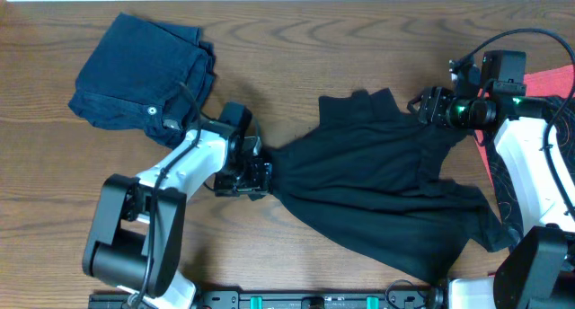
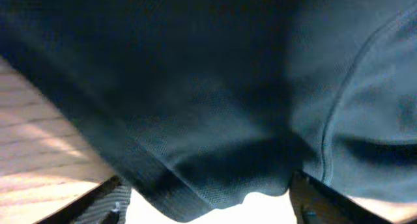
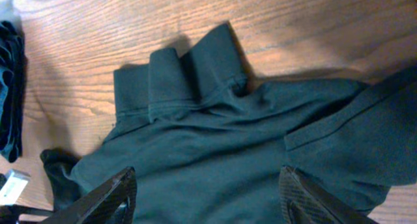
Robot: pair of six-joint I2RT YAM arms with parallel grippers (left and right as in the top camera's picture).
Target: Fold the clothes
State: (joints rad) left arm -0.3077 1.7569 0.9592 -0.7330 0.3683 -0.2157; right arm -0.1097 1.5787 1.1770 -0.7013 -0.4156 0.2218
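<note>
The black T-shirt [image 1: 377, 183] lies bunched across the middle and right of the table [image 1: 341, 39], not spread flat. The left gripper [image 1: 260, 176] is at the shirt's pointed left corner. Its wrist view shows the jaws apart, with a hemmed edge sagging between them, unpinched. The right gripper [image 1: 422, 105] hovers over the shirt's upper right edge, jaws also apart and holding nothing.

If the left jaws close on that gathered corner, they will likely take several layers, and a pull would then drag the wrinkles along instead of opening the shirt. A shallow bite on the hem alone could slip out. A pull toward the upper left could also push the shirt into the folded jeans [image 1: 144, 71].

The left wrist view is mostly dark, blurred cloth, so I cannot tell how many layers lie between the jaws. No neck tag or print shows. The shirt's lower right runs under the right arm. A red cloth [image 1: 552, 80] is cut off at the right edge. A small white object at the lower left of the right wrist view is too unclear to name.
</note>
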